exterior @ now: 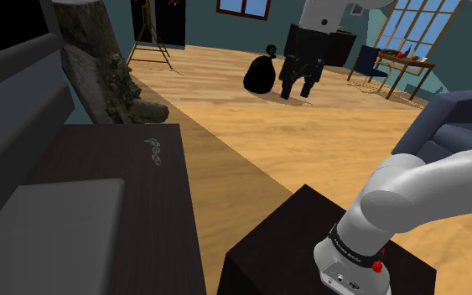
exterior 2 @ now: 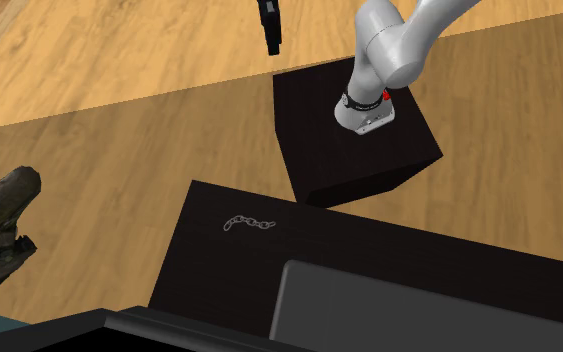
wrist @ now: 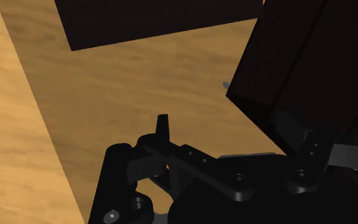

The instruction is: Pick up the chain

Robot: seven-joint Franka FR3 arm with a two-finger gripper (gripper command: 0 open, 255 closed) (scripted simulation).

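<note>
On the dark table [exterior 2: 389, 255], that's where we find the chain [exterior 2: 249, 223]. It lies flat and stretched out, pale links on the dark top, close to the edge that faces the stand [exterior 2: 354, 150]. In the shoulder view we pick it out toward the table's far end, by the side that meets the floor [exterior: 251, 134]. Nothing touches it.

A grey slab [exterior 2: 419, 310] sits on the same table, well apart from the chain. Off the table's end, at the second exterior view's left, a rough log [exterior 2: 4, 215] rests on the ground.

Now the arm [exterior 2: 394, 45]: we see it rise from the stand and bend away from the table. The gripper [exterior: 298, 84] hangs out over the wooden floor, well apart from the chain, with the stand's side of the gap between them.

And the hand? In the shoulder view its two black prongs stand apart, and the wrist view agrees, so we call it spread, with nothing between them. Below it in the wrist view we see bare floor planks and two dark wood blocks, one beside the hand and one further off.
</note>
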